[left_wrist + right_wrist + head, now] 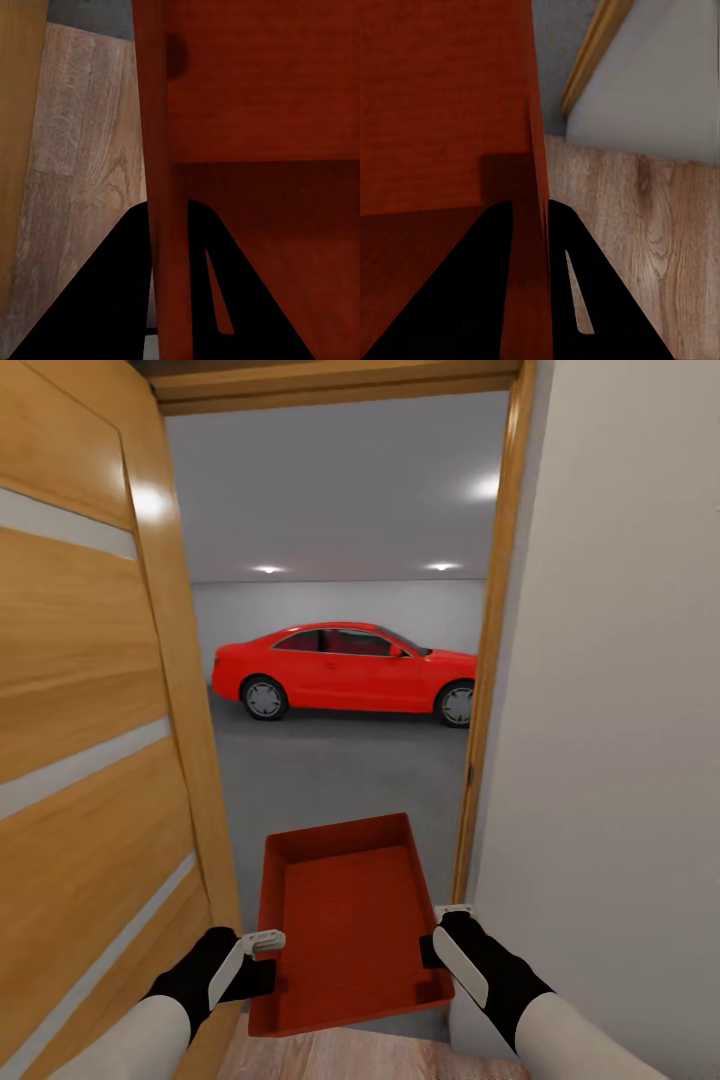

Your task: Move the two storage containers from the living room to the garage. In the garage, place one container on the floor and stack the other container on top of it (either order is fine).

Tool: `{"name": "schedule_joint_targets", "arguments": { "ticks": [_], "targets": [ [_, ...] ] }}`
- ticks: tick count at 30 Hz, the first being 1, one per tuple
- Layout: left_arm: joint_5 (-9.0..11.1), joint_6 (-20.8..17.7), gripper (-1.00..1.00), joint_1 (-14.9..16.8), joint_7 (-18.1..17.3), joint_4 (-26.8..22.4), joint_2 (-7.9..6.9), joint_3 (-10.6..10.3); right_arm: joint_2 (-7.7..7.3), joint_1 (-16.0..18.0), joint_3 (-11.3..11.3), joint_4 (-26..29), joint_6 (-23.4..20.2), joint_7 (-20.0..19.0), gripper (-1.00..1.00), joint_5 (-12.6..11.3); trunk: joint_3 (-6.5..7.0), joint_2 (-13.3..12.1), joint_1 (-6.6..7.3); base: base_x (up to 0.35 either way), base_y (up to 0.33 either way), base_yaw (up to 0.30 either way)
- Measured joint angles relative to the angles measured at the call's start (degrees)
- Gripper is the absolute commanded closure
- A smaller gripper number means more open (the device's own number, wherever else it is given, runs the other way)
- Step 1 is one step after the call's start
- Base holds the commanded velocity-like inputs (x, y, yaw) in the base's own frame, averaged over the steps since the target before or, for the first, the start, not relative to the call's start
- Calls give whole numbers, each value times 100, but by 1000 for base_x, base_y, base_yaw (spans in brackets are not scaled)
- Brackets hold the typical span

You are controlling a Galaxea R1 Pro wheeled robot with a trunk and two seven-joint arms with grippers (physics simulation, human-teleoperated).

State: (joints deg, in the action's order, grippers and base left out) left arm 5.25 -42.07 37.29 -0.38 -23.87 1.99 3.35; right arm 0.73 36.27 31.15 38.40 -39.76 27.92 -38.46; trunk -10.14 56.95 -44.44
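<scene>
One orange-red storage container (345, 920) hangs in front of me in the doorway, held level between both arms. My left gripper (262, 958) is shut on its left wall near the closest corner, and my right gripper (437, 940) is shut on its right wall. In the left wrist view the black fingers (112, 300) straddle the container's wall (161, 165); in the right wrist view the fingers (465, 292) pinch the other wall (534, 225). Beyond the doorway lies the garage with its dark grey floor (330, 780).
An open wooden door (90, 740) stands close on my left, and a wooden door frame (490, 660) with a grey-white wall (610, 710) stands close on my right. A red car (345, 670) is parked across the garage's far side. Light wood planks (360, 1055) lie underfoot.
</scene>
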Motion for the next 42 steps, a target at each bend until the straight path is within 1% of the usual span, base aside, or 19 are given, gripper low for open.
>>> {"name": "schedule_joint_targets", "arguments": {
  "ticks": [15,24,34,42],
  "targets": [
    [5,1,100,0,-1,1,-2,-2,2,0,-3,1,-3,1,100,3,0,0,0,0,2,-237],
    [-1,-1,100,-1,1,-1,0,2,-1,1,3,-1,1,0,100,-3,0,0,0,0,13,-31],
    [4,-3,100,0,2,-2,-1,-1,2,0,-2,-1,0,-1,100,1,0,0,1,64,228,-1],
    [4,-1,100,-1,0,-1,-2,-1,3,1,-3,-1,-2,0,100,5,0,0,0,10,42,0]
  ]
}}
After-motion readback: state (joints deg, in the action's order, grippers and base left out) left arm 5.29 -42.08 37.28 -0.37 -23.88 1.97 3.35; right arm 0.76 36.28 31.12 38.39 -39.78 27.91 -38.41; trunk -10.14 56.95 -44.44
